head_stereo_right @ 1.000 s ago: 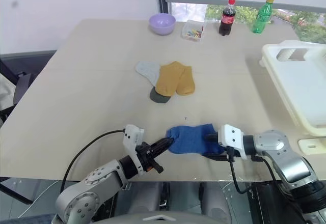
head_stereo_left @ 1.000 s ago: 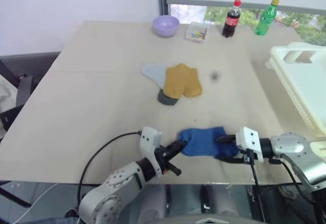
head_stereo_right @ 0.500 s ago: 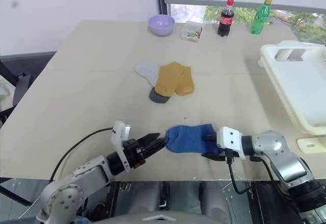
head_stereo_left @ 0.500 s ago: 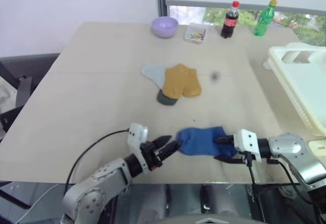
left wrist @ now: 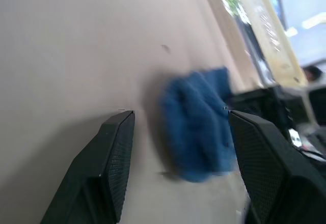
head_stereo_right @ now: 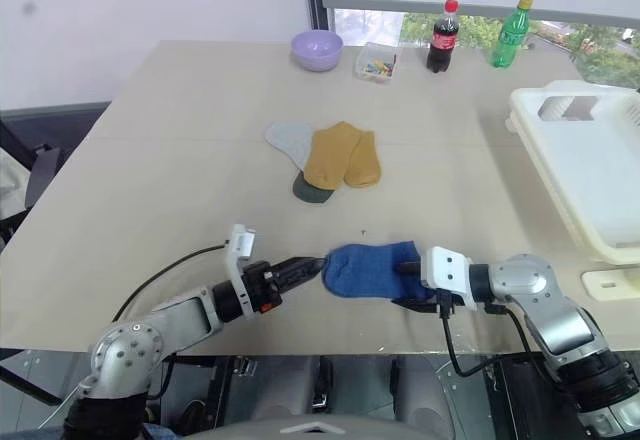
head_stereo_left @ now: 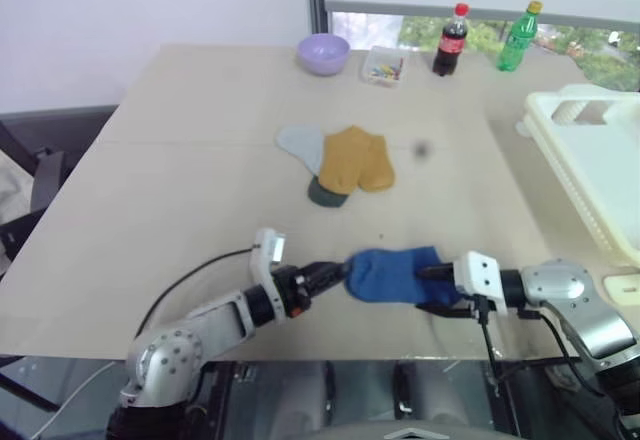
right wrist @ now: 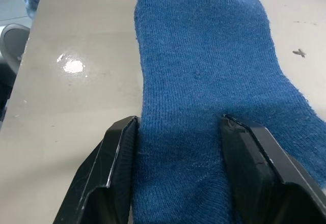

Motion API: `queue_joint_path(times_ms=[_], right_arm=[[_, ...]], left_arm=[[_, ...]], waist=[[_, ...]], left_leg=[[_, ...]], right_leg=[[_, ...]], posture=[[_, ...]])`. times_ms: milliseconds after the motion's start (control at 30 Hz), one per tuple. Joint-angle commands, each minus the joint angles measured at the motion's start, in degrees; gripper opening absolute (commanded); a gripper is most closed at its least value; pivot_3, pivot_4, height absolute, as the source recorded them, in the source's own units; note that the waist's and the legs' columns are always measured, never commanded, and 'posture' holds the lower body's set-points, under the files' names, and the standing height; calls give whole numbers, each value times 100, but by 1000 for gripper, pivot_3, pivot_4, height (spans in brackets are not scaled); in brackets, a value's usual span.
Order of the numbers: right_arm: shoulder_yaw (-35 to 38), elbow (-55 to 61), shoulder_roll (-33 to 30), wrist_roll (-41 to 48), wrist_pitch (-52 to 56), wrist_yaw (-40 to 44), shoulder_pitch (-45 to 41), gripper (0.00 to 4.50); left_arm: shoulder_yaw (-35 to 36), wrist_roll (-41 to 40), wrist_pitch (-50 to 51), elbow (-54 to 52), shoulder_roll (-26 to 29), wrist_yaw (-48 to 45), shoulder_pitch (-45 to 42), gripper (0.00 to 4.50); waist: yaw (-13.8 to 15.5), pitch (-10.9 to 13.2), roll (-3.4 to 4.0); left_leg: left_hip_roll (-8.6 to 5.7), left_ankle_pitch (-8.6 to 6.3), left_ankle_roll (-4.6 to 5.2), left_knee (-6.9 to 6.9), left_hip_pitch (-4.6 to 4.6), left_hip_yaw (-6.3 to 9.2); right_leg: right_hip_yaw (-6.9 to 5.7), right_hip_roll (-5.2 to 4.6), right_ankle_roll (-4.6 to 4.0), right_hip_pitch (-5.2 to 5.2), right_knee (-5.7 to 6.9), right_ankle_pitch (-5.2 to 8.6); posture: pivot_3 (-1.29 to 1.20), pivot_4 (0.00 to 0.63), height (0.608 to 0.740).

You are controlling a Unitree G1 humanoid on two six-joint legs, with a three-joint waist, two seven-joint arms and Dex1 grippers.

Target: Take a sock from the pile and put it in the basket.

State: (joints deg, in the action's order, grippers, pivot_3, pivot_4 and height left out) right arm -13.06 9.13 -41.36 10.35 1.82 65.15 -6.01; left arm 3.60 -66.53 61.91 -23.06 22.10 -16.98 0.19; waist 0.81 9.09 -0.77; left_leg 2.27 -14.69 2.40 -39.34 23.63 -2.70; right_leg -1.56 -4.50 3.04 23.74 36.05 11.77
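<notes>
Lower centre: right gripper [head_stereo_right: 408, 285] straddles the blue sock [head_stereo_right: 365, 268], its grip unclear; left gripper [head_stereo_right: 305, 268] open, empty; pinch firmly before lifting towards the basket [head_stereo_right: 585, 175]

You've got a lilac bowl [head_stereo_left: 323, 53] at the far edge of the beige bench [head_stereo_left: 180, 200], a small clear box [head_stereo_left: 384, 65] of colourful bits beside it, then a cola bottle [head_stereo_left: 444, 40] and green bottle [head_stereo_left: 514, 35] upright.

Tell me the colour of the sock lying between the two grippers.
Blue; the sock shows best in the right wrist view.
</notes>
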Motion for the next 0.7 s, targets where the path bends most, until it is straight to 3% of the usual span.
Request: queue_joint_path(times_ms=[33, 133, 233, 700], right_arm=[[-33, -10, 38, -110, 10, -92, -24, 2608], [-26, 39, 35, -116, 18, -114, 12, 2608], [4, 131, 8, -116, 50, -147, 90, 2608], [30, 187, -6, -156, 91, -301, 149, 2608]], left_arm=[[-328, -112, 412, 254, -14, -74, -222, 3106], [-301, -203, 459, 629, -237, -64, -485, 3106], [71, -829, 384, 739, -515, -126, -659, 3106], [195, -2266, 484, 654, -521, -252, -939, 3106]], waist=[[0, -1, 0], [0, -4, 3], [-3, -5, 2], [-4, -4, 1]], left_leg=[[0, 1, -1, 0, 0, 1], [0, 1, -2, 0, -3, 0], [-2, 1, -2, -1, -2, -1], [-2, 2, -2, 0, 2, 4]], right_leg=[[-1, 1, 0, 0, 1, 0], [0, 1, 0, -1, 3, 0], [1, 0, 1, -2, 2, 0], [0, 0, -1, 0, 2, 0]], posture=[[0, 150, 729], [0, 150, 729], [0, 150, 729], [0, 150, 729]])
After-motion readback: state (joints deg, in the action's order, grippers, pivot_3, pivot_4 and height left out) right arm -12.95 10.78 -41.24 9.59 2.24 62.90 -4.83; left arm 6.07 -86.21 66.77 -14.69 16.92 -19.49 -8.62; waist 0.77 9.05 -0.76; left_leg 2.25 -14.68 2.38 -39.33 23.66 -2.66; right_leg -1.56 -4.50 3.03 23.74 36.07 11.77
